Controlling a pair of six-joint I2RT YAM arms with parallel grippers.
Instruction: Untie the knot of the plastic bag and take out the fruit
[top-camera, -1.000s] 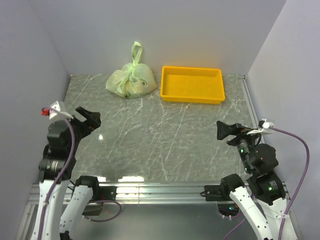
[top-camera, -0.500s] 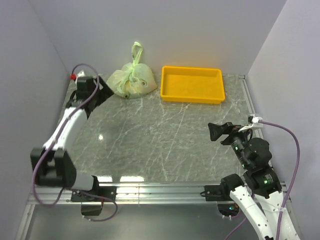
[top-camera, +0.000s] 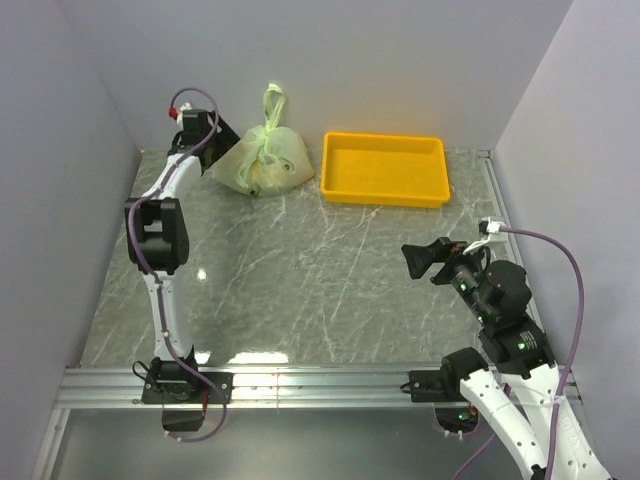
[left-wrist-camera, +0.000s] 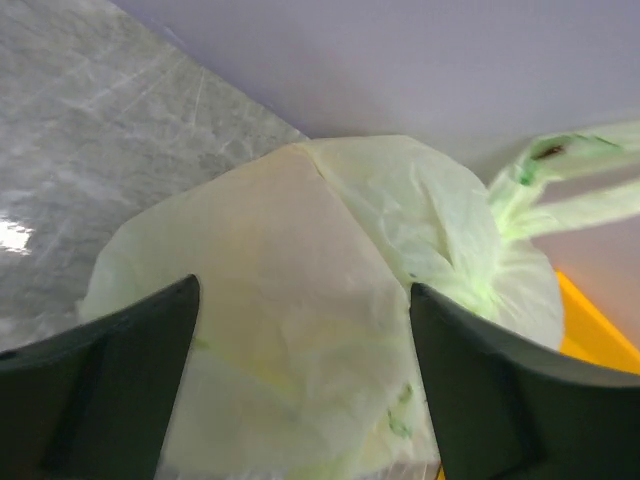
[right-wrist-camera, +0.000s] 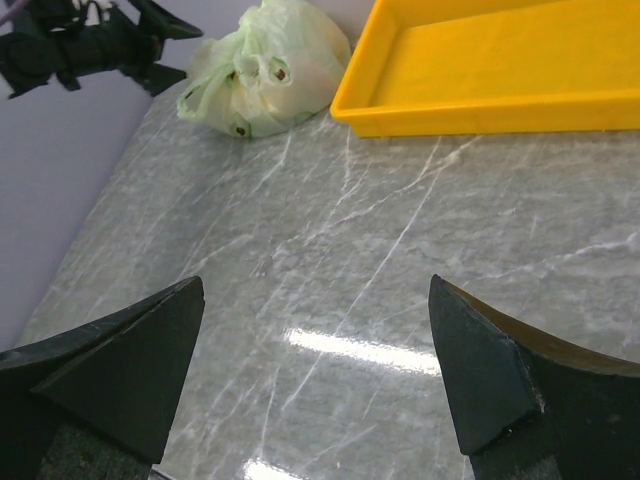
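Plastic bag (top-camera: 262, 160), thin, crinkly, pale green, bulges beside rigid yellow tray (top-camera: 385, 170).

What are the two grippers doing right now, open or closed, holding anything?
Left gripper: open, jaws either side of the plastic bag, not gripping it.
Right gripper: open, empty.

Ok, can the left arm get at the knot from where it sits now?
Probably yes. The left gripper is open at the left of the bag, and the knot sits uncovered on top, just beyond. Nothing blocks it, though the gripper must rise over the bulging side.
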